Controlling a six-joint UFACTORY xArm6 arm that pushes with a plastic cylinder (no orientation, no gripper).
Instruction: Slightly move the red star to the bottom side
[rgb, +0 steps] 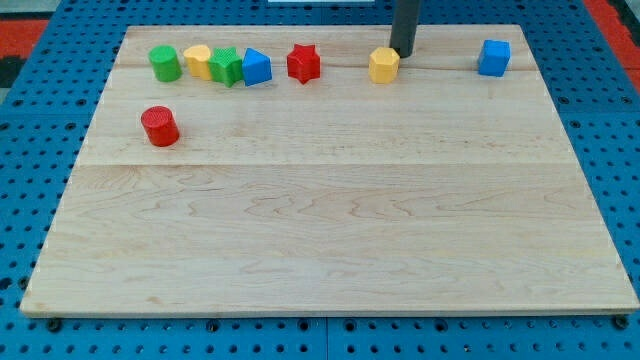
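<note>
The red star (303, 63) sits near the view's top edge of the wooden board (330, 250), left of centre. My tip (402, 52) is down at the view's top, to the right of the star, just above and right of the yellow hexagon block (383, 65) and close to touching it. The yellow hexagon lies between my tip and the red star.
Left of the star stand a blue block (257, 67), a green star-like block (226, 66), a yellow block (197, 61) and a green cylinder (165, 63) in a row. A red cylinder (160, 127) lies below them. A blue cube (493, 58) is at the top right.
</note>
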